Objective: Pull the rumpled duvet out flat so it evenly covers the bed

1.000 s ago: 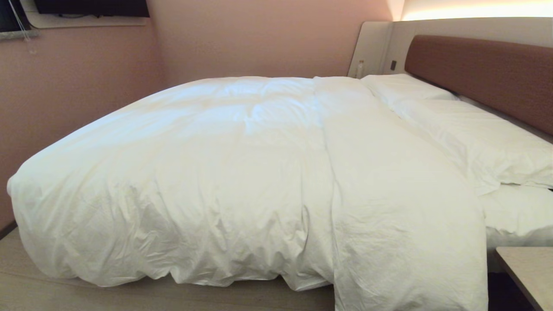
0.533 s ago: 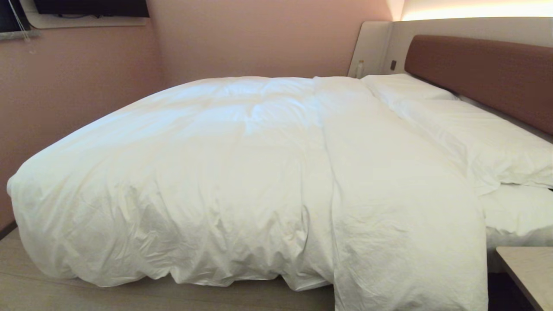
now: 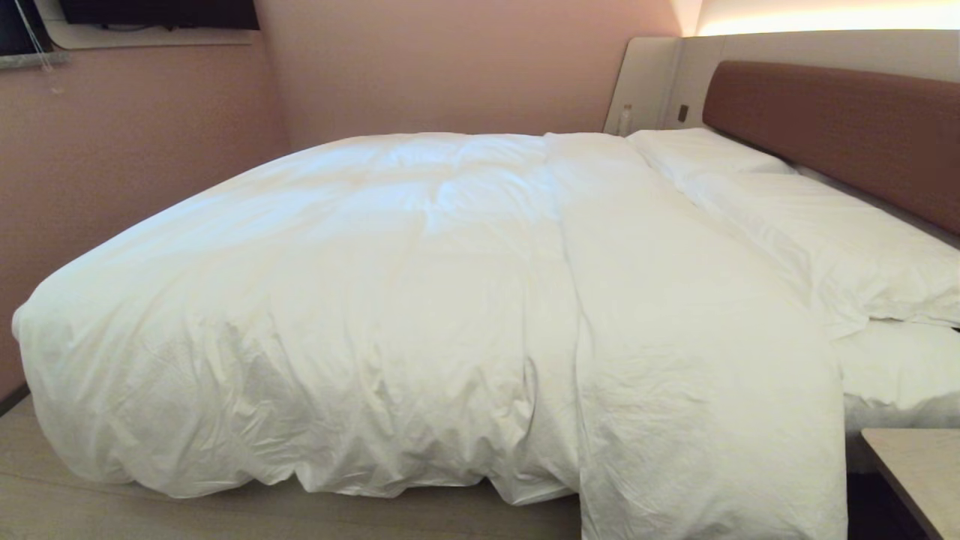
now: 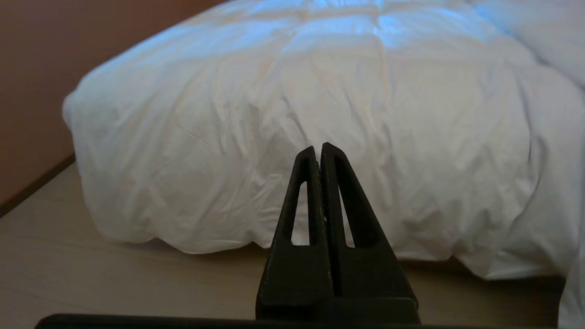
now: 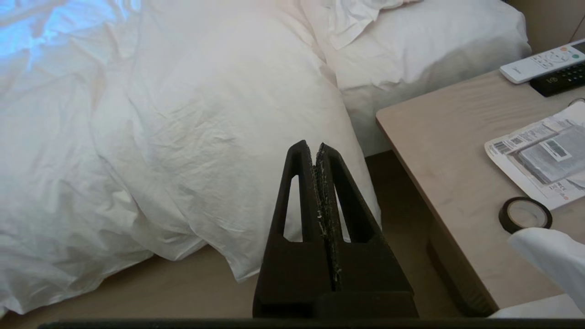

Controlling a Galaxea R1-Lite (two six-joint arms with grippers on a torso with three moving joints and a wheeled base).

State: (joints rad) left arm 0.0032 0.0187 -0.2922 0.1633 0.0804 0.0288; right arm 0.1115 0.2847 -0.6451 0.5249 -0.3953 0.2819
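The puffy white duvet point(image 3: 420, 300) lies spread over the bed, its near side hanging over the edge down toward the floor, with one longer flap point(image 3: 712, 450) hanging lowest on the right. The bed's brown headboard point(image 3: 847, 127) runs along the right. Neither arm shows in the head view. In the left wrist view my left gripper point(image 4: 318, 147) is shut and empty, held back from the duvet point(image 4: 292, 119) above the floor. In the right wrist view my right gripper point(image 5: 314, 145) is shut and empty too, in front of the hanging flap point(image 5: 219, 137).
Two white pillows point(image 3: 825, 240) lie by the headboard. A beige bedside table point(image 5: 461, 151) stands at the right, carrying remotes point(image 5: 544, 64), a paper sheet point(image 5: 544, 155) and a tape roll point(image 5: 524, 214). A pink wall point(image 3: 127, 150) closes the bed's left side. Wood floor point(image 4: 114, 283) runs along the near edge.
In the head view the duvet, pillows and bed look the same as a second ago; no arm enters that view.
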